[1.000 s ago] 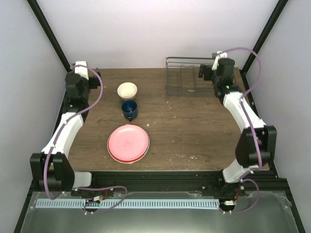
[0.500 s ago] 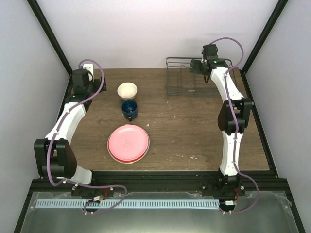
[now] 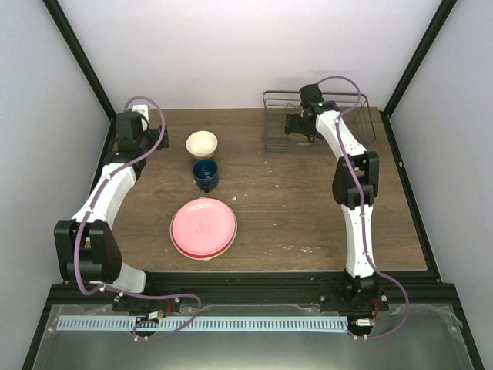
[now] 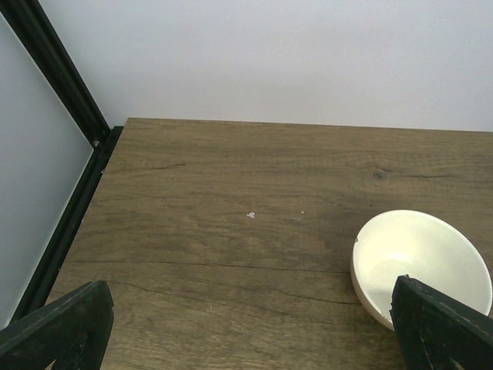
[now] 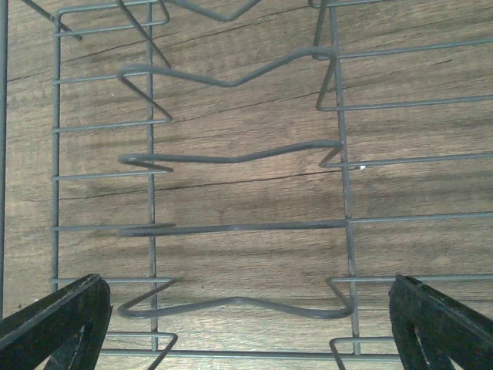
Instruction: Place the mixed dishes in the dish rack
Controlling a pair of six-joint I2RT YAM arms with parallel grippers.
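Note:
The small cream bowl (image 3: 202,143) stands at the back left, with the dark blue mug (image 3: 205,174) just in front of it. The pink plate (image 3: 203,225) lies on top of a stack; only a thin rim shows of what is beneath it. The wire dish rack (image 3: 339,116) stands at the back right with nothing in it. My left gripper (image 3: 160,139) is open and empty, left of the bowl (image 4: 420,262); its fingertips are well above the table, short of the bowl. My right gripper (image 3: 296,123) is open and empty above the rack's dividers (image 5: 231,228).
The wooden table (image 3: 308,208) has small white crumbs near its middle and front. Black frame posts stand at both back corners, and a black rail (image 4: 69,208) edges the table on the left. White walls close the back.
My right arm has swung left and straightened, bringing its gripper from the rack's right end to above its inside. My left gripper has turned a little toward the bowl.

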